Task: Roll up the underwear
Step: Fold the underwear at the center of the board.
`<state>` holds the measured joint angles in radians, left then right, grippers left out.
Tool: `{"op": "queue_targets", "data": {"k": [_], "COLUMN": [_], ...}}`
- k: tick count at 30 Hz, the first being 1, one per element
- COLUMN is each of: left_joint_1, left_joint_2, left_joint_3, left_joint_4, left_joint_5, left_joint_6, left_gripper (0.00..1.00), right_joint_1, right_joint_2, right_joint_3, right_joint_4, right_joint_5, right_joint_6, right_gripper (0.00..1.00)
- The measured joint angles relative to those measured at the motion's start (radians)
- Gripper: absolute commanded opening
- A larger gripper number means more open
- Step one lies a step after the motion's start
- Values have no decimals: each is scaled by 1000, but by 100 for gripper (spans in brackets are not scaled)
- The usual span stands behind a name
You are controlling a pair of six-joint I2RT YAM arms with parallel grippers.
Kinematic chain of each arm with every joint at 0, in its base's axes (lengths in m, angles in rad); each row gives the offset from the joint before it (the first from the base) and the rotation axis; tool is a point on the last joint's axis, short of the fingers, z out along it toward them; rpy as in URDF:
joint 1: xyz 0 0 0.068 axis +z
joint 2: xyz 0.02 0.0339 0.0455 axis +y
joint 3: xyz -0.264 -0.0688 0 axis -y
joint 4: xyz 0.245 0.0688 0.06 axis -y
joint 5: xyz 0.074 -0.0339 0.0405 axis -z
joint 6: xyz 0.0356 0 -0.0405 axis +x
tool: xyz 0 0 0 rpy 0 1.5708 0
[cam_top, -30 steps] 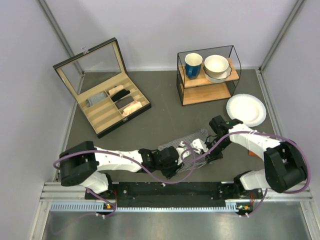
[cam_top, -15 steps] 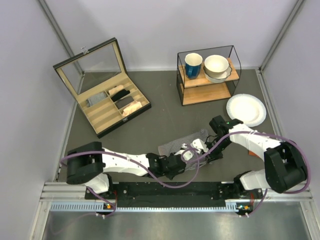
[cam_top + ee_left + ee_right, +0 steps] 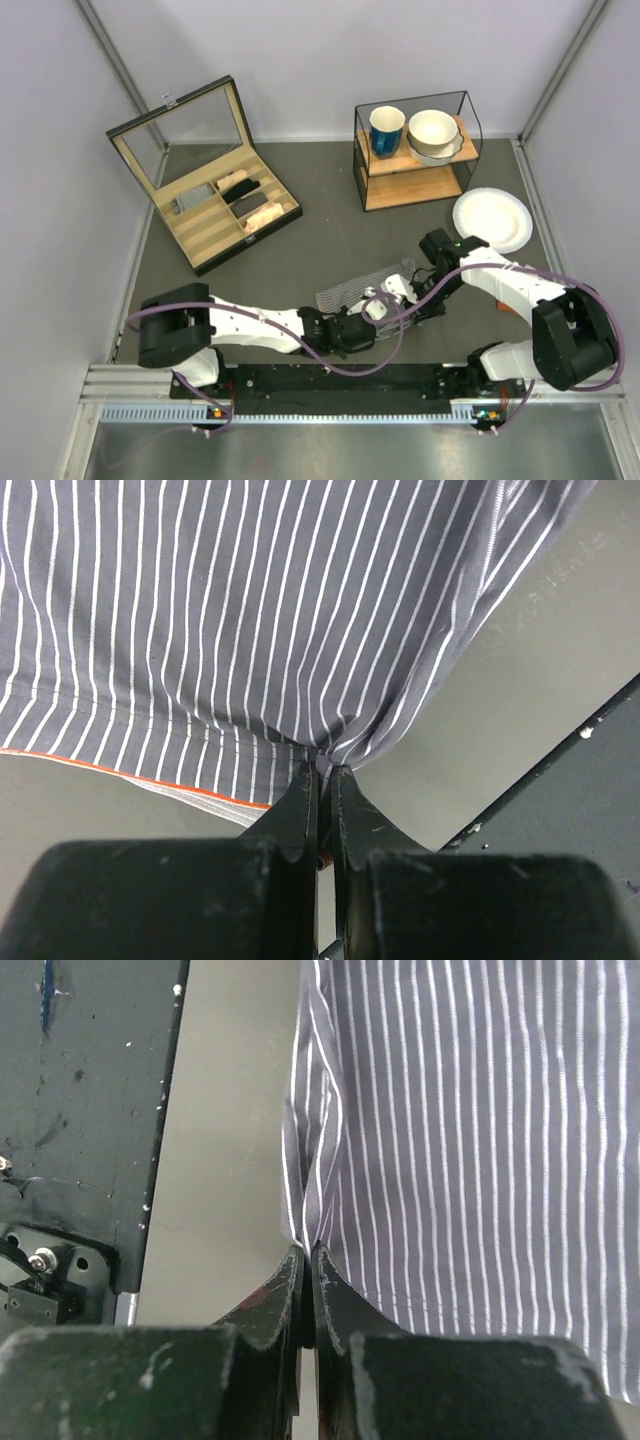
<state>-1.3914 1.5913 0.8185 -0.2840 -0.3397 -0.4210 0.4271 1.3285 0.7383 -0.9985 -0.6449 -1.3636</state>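
Note:
The underwear (image 3: 360, 286) is a grey cloth with white pinstripes, lying on the table in front of the arms. My left gripper (image 3: 372, 312) is at its near edge. In the left wrist view the left gripper (image 3: 322, 770) is shut on a bunched fold of the underwear (image 3: 250, 610), beside an orange-trimmed hem (image 3: 150, 778). My right gripper (image 3: 405, 295) is at the cloth's right end. In the right wrist view the right gripper (image 3: 308, 1251) is shut on the edge of the underwear (image 3: 480, 1110). The two grippers are close together.
An open wooden compartment box (image 3: 197, 225) with fabric rolls stands at the back left. A wire shelf (image 3: 412, 185) with a blue mug and bowls is at the back right. A white paper plate (image 3: 492, 220) lies beside it. The black base rail (image 3: 340, 380) runs along the near edge.
My left gripper has barely moved. The underwear looks about as wide as before. The right arm has barely moved.

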Motion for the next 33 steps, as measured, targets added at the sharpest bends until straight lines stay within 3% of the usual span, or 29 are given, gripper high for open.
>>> {"op": "queue_targets", "data": {"k": [13, 21, 33], "left_joint_1": [137, 301, 528], "left_joint_2": [-129, -242, -220], "left_joint_3": [-96, -143, -132], "left_joint_4": [46, 63, 103], "left_joint_5": [241, 394, 560], "left_joint_6": [62, 93, 133], "left_gripper": [0, 0, 0], "right_joint_1": [0, 0, 0], "right_joint_2": [43, 134, 269], "right_joint_3": [164, 239, 385], "right_joint_4": [-12, -10, 14], "right_joint_5": [-20, -13, 41], "right_joint_6": [105, 158, 241], "right_gripper": [0, 0, 0]}}
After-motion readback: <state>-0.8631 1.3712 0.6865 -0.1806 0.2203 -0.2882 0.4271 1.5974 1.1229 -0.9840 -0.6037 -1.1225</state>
